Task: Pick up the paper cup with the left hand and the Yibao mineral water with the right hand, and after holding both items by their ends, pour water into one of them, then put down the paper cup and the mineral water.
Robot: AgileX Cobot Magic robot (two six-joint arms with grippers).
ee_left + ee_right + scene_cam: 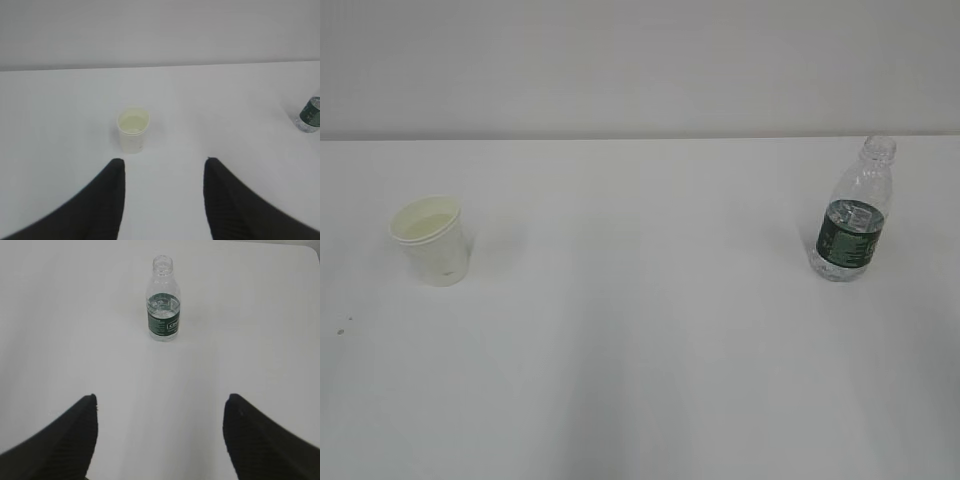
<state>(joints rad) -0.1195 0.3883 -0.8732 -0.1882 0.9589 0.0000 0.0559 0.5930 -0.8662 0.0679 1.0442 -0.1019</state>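
Left gripper (164, 162) part-open, right gripper (160, 400) wide, both empty. Risk: light cup (133, 128), uncapped bottle (163, 300) tip if nudged.

Paper cup (432, 241), left of frame: white matt paper, smooth wall, rolled rim, pale cream inside w/ slight sheen. Yibao mineral water (854, 214), right of frame: clear glossy plastic, ribbed, threaded neck, dark green printed label band w/ soft shine. Table (640, 380): plain white, matt, smooth, a few tiny dark specks at lower left. Fingers (100, 200) at bottom of both wrist views: black, matt, finely ridged texture.
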